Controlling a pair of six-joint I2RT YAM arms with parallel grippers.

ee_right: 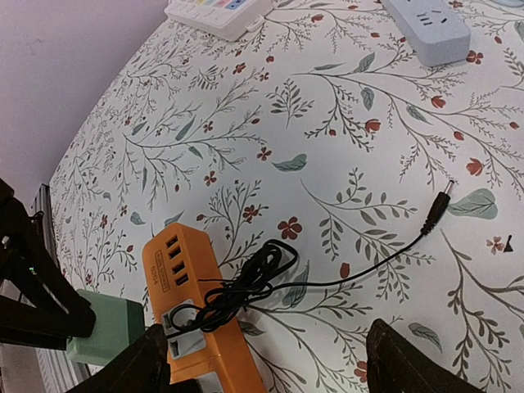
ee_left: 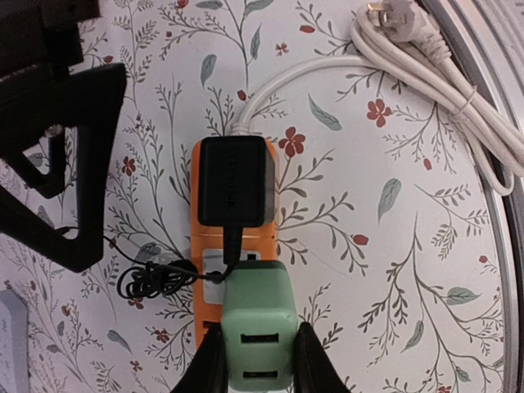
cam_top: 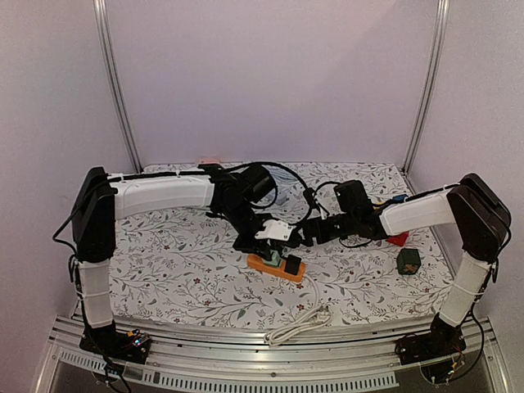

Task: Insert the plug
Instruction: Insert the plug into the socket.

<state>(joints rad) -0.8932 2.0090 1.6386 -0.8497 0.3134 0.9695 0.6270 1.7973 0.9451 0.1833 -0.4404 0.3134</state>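
**Left gripper pinches the plug over the strip, right gripper spread beside it**

The left gripper is pressed onto the sides of the green plug. It holds the plug face-up over the near end of the orange strip, probably so the prongs meet a socket squarely. Whether they are in yet is hidden under the plug's body.

The right gripper stands wide apart, both fingers clear of the strip. It grips nothing, and it is not bracing the strip against the push.

A black adapter fills the next socket, touching or just short of the plug, which leaves the plug only the end position.

The count is:
- one plug
- one orange strip
- one adapter
- one thin black cable, coiled on the strip
- one bundled white cord at the edge of the surface
- two further strips at the far side: a grey one and a white one
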